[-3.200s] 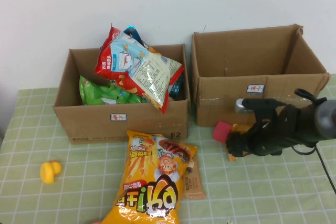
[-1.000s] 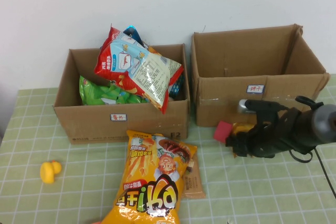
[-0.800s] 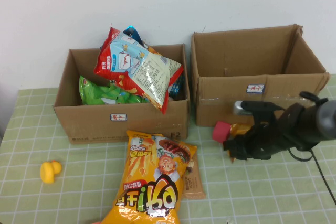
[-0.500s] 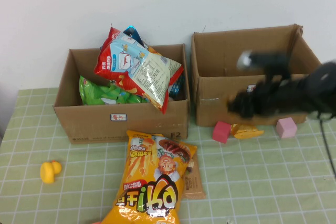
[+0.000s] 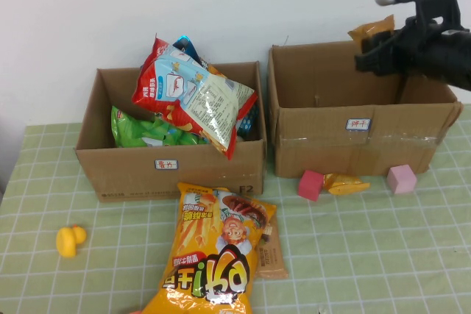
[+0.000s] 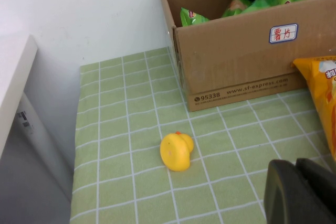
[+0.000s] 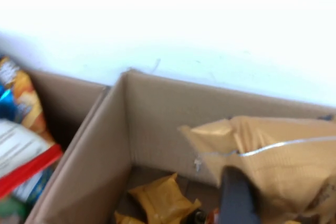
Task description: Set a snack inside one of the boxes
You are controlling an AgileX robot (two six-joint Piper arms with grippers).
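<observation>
Two brown cardboard boxes stand at the back of the table. The left box (image 5: 132, 170) is heaped with snack bags (image 5: 193, 92). The right box (image 5: 316, 141) is larger; in the right wrist view its inner wall (image 7: 157, 114) shows, with yellow packets (image 7: 163, 200) on its floor. My right gripper (image 5: 372, 53) is raised over the right box's back part, shut on a tan snack packet (image 5: 368, 32). In the right wrist view the packet (image 7: 283, 161) sits against a dark finger (image 7: 236, 198). My left gripper (image 6: 302, 192) is shut and empty, well above the table near a yellow duck (image 6: 176, 150).
A big yellow chip bag (image 5: 217, 255) and a small brown packet (image 5: 271, 257) lie in front of the left box. A dark pink cube (image 5: 311, 184), a yellow packet (image 5: 346, 183) and a pale pink cube (image 5: 402, 179) lie before the right box. The duck (image 5: 71, 240) sits front left.
My right arm has risen from the table in front of the right box, carrying the tan packet up and back over the box. The pale pink cube has come into view.
</observation>
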